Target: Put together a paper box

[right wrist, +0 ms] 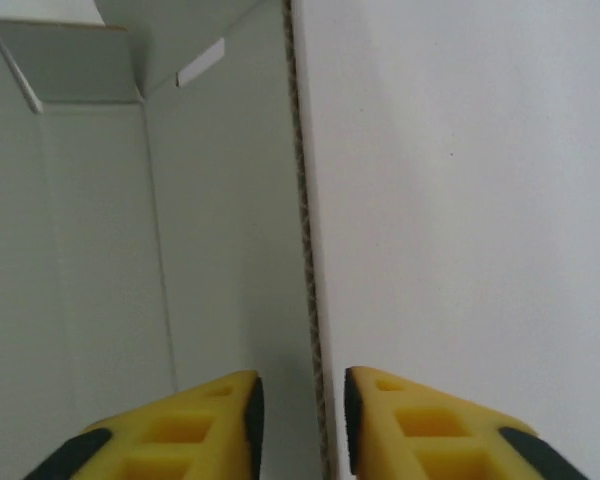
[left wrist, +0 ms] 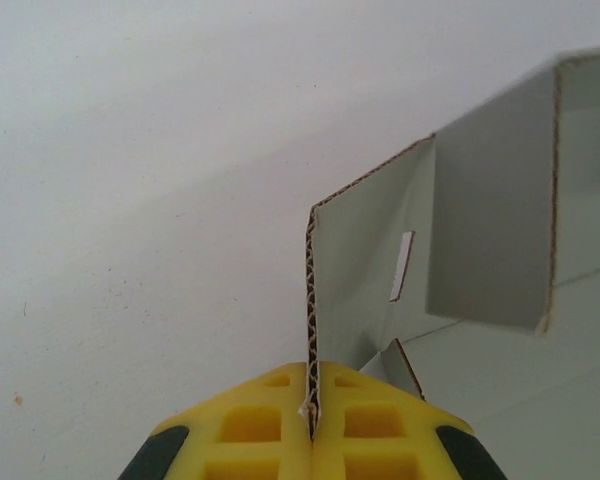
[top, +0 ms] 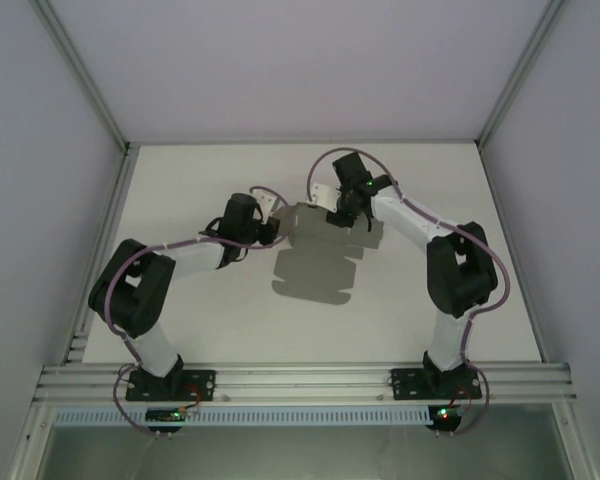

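White tabletop (top: 180, 200) inside an aluminium-framed enclosure (top: 90, 100) carries the paper box (top: 315, 265). It sits near the centre, between the two arms, and is partly folded. In the top view the wrists cover its far edge, so you cannot trace the raised panels there.

Check the left gripper (left wrist: 311, 385). Its yellow fingers are pressed together on the corrugated edge of an upright panel, which rises straight from the jaws. Beyond it, a panel with a narrow slot (left wrist: 402, 265) and a folded flap are cut off at the right of the left wrist view.

Check the right gripper (right wrist: 300, 385). Its fingers stand apart, straddling another panel edge. You cannot confirm contact with either finger.
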Controlling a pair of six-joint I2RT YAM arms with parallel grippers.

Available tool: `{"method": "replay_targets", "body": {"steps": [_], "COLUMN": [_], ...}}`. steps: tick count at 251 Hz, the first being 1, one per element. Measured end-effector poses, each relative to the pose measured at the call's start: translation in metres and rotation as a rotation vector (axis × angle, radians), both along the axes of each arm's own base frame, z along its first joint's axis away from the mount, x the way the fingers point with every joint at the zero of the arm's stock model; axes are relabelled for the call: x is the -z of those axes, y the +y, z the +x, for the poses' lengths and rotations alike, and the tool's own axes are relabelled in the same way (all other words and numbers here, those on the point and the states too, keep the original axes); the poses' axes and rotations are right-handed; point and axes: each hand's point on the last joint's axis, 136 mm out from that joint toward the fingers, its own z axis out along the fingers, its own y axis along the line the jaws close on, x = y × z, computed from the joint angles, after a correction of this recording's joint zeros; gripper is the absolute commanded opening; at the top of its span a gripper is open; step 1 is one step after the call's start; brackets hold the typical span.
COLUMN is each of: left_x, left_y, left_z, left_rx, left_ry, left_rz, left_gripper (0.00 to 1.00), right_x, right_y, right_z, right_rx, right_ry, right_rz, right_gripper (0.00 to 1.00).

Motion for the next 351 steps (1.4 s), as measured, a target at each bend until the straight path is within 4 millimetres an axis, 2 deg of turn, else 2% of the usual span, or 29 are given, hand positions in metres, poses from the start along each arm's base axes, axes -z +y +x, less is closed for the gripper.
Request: {"method": "replay_targets", "body": {"steps": [39, 97, 133, 149, 189, 232, 254, 275, 296, 313, 339, 351], "left_x": [0.001, 0.002, 0.003, 0.003, 0.003, 0.003, 0.002, 0.002, 0.004, 0.007, 0.005, -0.001], "left_y": [0.001, -0.003, -0.002, 0.0, 0.001, 0.001, 0.001, 0.002, 0.004, 0.008, 0.018, 0.026], "left_z": [0.0, -0.004, -0.003, -0.002, -0.003, -0.003, -0.003, -0.002, -0.004, -0.008, -0.017, -0.022], "left_rx": [-0.005, 0.009, 0.005, -0.001, 0.0, 0.0, -0.001, -0.005, -0.014, -0.018, -0.034, -0.05], "left_ry": [0.001, 0.001, -0.004, -0.006, -0.011, -0.014, -0.016, -0.017, -0.003, 0.013, 0.034, 0.037], "left_rz": [0.005, 0.008, 0.017, 0.02, 0.026, 0.025, 0.024, 0.024, 0.017, 0.009, -0.026, -0.051], "left_gripper": [0.0, 0.0, 0.0, 0.0, 0.0, 0.0, 0.0, 0.12, 0.16, 0.25, 0.51, 0.75], "right_x": [0.019, 0.015, 0.009, 0.005, -0.003, -0.001, 0.0, 0.001, 0.007, 0.014, 0.017, 0.013], "right_y": [-0.011, -0.018, -0.023, -0.026, -0.031, -0.03, -0.028, -0.027, -0.024, -0.019, -0.011, -0.006], "right_z": [-0.003, 0.0, 0.001, 0.002, 0.004, 0.002, 0.001, -0.002, -0.01, -0.015, -0.02, -0.019], "right_rx": [0.014, 0.032, 0.043, 0.052, 0.062, 0.054, 0.042, 0.023, -0.013, -0.044, -0.101, -0.122], "right_ry": [-0.056, -0.105, -0.122, -0.129, -0.143, -0.145, -0.172, -0.253, -0.353, -0.413, -0.539, -0.614], "right_rz": [-0.098, -0.134, -0.137, -0.131, -0.124, -0.128, -0.139, -0.163, -0.204, -0.241, -0.305, -0.328], "right_gripper": [0.27, 0.28, 0.4, 0.41, 0.26, 0.0, 0.0, 0.0, 0.0, 0.0, 0.0, 0.0]}}
